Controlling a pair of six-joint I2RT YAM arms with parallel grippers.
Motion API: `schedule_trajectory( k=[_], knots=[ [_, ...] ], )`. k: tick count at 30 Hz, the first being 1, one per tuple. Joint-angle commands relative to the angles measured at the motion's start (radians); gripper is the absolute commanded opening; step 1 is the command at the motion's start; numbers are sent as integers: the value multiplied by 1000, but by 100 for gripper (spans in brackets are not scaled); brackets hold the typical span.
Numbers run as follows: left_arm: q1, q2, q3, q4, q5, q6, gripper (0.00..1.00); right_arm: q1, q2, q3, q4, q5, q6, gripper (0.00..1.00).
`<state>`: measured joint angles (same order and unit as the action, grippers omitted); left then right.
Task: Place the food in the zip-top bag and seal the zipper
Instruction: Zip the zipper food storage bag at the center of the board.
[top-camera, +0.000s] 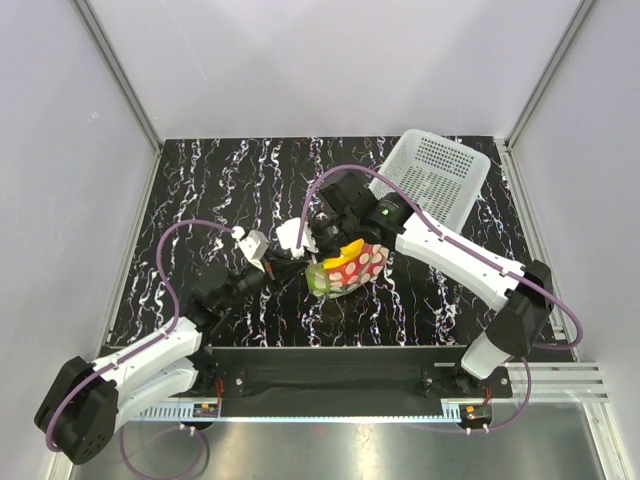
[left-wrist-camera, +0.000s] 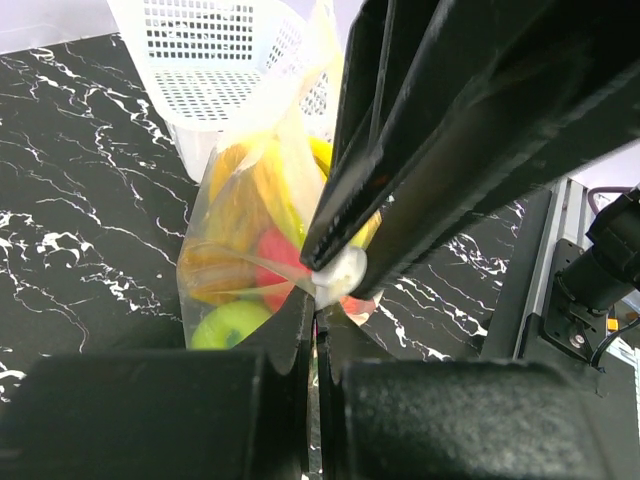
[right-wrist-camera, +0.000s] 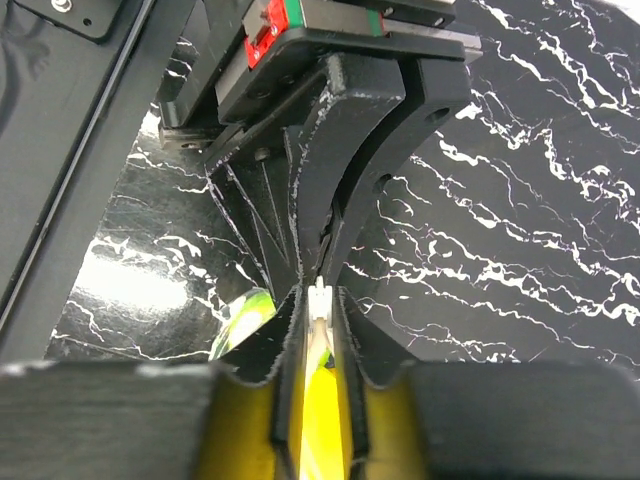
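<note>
The zip-top bag (top-camera: 352, 268) hangs between my two grippers above the table, its dotted side showing. Inside it are the yellow banana bunch (top-camera: 342, 258), the green fruit (top-camera: 320, 279) and a red fruit (left-wrist-camera: 276, 254). In the left wrist view the bag (left-wrist-camera: 225, 215) shows the banana (left-wrist-camera: 270, 190) and the green fruit (left-wrist-camera: 228, 325). My left gripper (left-wrist-camera: 318, 318) is shut on the bag's mouth edge. My right gripper (right-wrist-camera: 318, 300) meets it tip to tip, closing on the zipper at a small white tab (left-wrist-camera: 340, 272). From above, the left gripper (top-camera: 297, 262) and the right gripper (top-camera: 318, 243) meet at the bag's left end.
The white perforated basket (top-camera: 437, 173) stands at the back right of the black marbled table (top-camera: 200, 190); it also shows in the left wrist view (left-wrist-camera: 215, 60) right behind the bag. The metal rail with the arm bases (top-camera: 330, 385) runs along the near edge.
</note>
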<state>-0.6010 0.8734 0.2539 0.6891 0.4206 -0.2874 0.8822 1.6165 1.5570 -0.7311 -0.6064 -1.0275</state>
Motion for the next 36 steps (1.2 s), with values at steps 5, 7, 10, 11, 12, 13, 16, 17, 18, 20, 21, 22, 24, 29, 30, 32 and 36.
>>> schedule_trajectory(
  k=[5, 7, 10, 11, 12, 13, 16, 17, 18, 20, 21, 22, 24, 29, 30, 32, 36],
  knots=[
    [4, 4, 36, 89, 33, 14, 11, 12, 10, 29, -28, 16, -19, 11],
    [4, 1, 22, 122, 32, 17, 27, 11, 10, 31, -31, 17, -19, 8],
    [6, -2, 13, 132, 24, 27, 40, 11, 20, 51, -50, 13, -17, 3],
    [6, -2, 12, 133, 23, 31, 41, 11, 23, 66, -63, 11, -19, 0],
    [4, -2, 12, 135, 23, 36, 43, 11, 29, 75, -74, 8, -19, 0],
    [4, -2, 12, 138, 20, 37, 43, 11, 36, 83, -82, 8, -19, 0],
    [4, 1, 11, 145, 12, 40, 44, 11, 40, 110, -111, 4, -19, 0],
    [6, 7, 10, 150, 12, 39, 44, 11, 39, 113, -113, 2, -19, 0],
    [4, 12, 10, 168, 15, 37, 44, 11, 36, 114, -113, -1, -22, 0],
    [4, 36, 13, 202, 26, 25, 44, 11, 31, 114, -111, -4, -22, 0],
    [3, 45, 16, 214, 32, 18, 44, 12, 28, 114, -111, -6, -22, 0],
    [4, 56, 18, 228, 47, 13, 43, 11, 28, 114, -111, -6, -23, 0],
    [4, 88, 30, 245, 59, 8, 34, 12, 26, 115, -114, -1, -25, 0],
    [3, 118, 29, 250, 72, 1, 35, 12, 23, 117, -120, 16, -37, 0],
    [1, 111, 19, 259, 66, 2, 38, 11, 23, 117, -120, 16, -37, 0],
    [0, 95, -11, 280, 43, 10, 41, 12, 23, 120, -122, 13, -40, 0],
    [0, 88, -12, 273, 41, 11, 41, 12, 29, 123, -119, 11, -42, 0]
  ],
)
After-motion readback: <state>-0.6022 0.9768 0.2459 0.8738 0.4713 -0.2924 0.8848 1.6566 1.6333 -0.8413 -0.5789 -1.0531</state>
